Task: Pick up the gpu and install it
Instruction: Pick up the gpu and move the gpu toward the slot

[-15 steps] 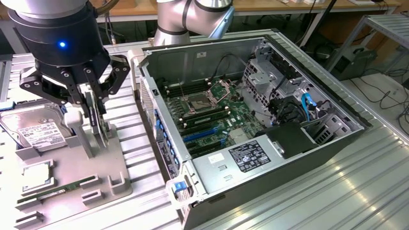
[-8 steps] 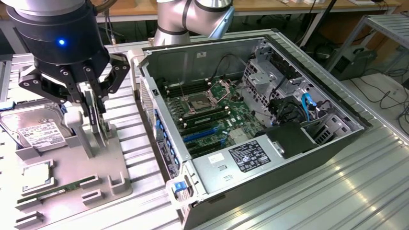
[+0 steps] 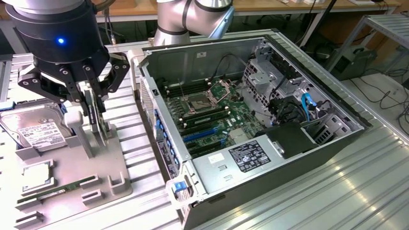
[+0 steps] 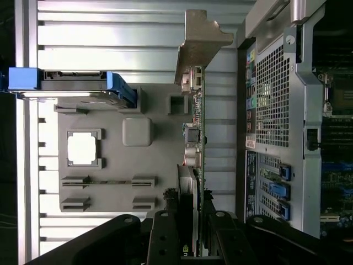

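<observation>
The gpu [image 3: 97,123] stands on edge, thin and upright, over the grey holder tray [image 3: 76,167] on the exterior view's left. My gripper [image 3: 93,111] comes down from above and is shut on its top edge. In the wrist view the gpu [image 4: 198,138] shows edge-on, with a green board and a silver end bracket [image 4: 199,44], and my gripper [image 4: 194,223] clasps it from both sides. Whether the card's lower edge still touches the tray's upright slot I cannot tell. The open computer case [image 3: 255,120] lies on the exterior view's right, with blue expansion slots [image 3: 201,135] on its motherboard.
On the tray lie a silver hard drive [image 3: 35,129] with a white label, a square processor [image 3: 38,173] and a narrow green RAM stick [image 3: 61,187]. The case wall [image 3: 148,96] rises right beside the tray. Ribbed metal table [image 3: 332,191] surrounds everything.
</observation>
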`<action>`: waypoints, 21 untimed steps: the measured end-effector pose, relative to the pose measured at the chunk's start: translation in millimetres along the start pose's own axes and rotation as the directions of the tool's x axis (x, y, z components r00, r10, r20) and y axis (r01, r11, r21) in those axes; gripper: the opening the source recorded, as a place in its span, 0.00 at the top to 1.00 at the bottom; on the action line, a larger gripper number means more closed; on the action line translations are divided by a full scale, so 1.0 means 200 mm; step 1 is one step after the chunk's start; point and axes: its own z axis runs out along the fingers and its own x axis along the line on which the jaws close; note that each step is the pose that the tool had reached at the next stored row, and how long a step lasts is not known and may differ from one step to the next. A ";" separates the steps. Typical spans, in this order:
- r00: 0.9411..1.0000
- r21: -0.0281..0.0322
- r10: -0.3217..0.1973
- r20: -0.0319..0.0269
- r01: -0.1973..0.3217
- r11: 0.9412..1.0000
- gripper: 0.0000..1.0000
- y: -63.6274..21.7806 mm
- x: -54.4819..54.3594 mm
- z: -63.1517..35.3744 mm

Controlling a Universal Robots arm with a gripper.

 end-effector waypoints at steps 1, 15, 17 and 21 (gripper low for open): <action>1.000 0.000 0.000 0.000 0.000 1.000 0.73 0.000 0.00 -0.003; 1.000 0.000 0.000 0.000 0.000 1.000 0.73 0.007 0.00 -0.145; 1.000 0.000 0.000 0.000 0.000 1.000 0.73 0.008 0.00 -0.167; 1.000 0.000 0.000 0.000 0.000 1.000 0.73 0.009 -0.01 -0.205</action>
